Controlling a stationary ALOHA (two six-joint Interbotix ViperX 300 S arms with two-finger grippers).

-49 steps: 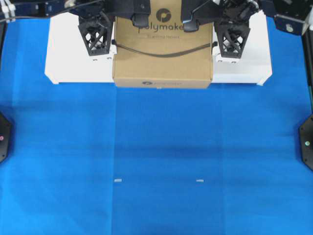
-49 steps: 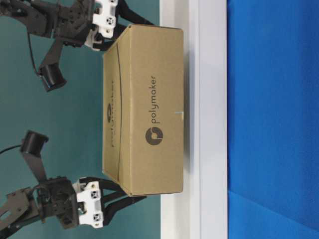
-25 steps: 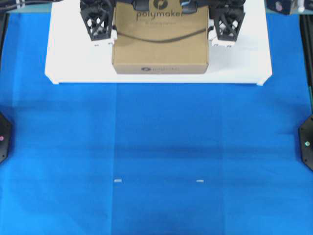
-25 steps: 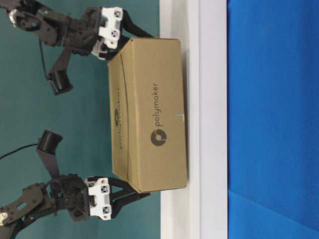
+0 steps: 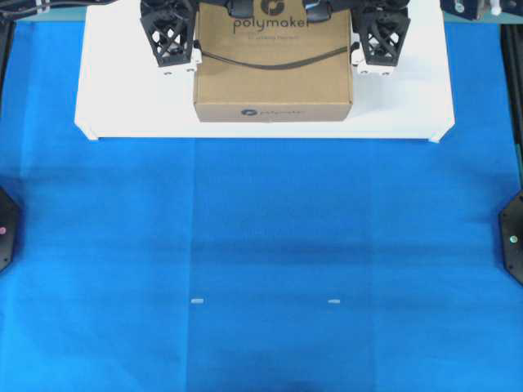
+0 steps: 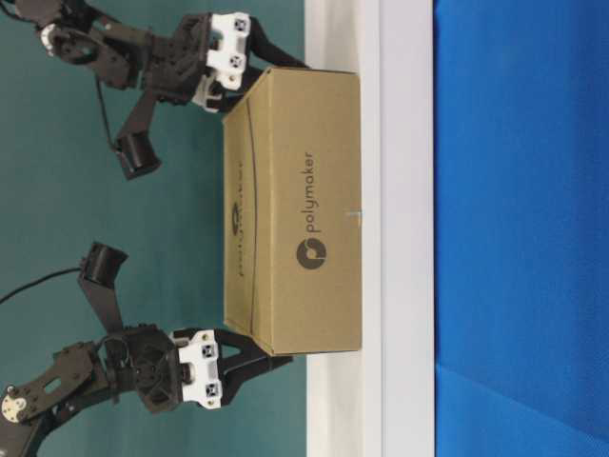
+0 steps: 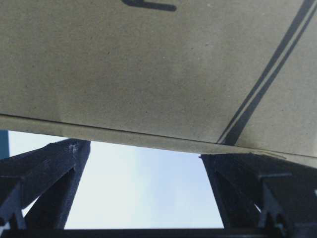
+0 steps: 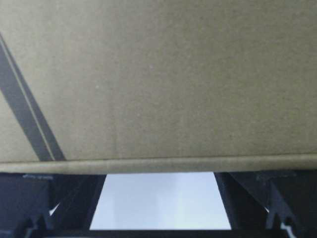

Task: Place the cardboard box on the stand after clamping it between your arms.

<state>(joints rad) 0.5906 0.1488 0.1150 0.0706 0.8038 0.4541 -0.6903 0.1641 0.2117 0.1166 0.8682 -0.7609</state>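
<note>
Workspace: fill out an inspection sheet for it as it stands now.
Surface: blue cloth, two small white marks.
Job's things: cardboard box on the white stand, inside its front edge.
Clutter: nothing seen.
Hands: left hand and right hand flank the box, both open, pressing its sides.
Cables: thin black cable by one arm.
Surroundings: teal backdrop; black fixtures at cloth's side edges.

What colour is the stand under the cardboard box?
Plain white; the stand shows best in the overhead view, beneath the cardboard box.
</note>
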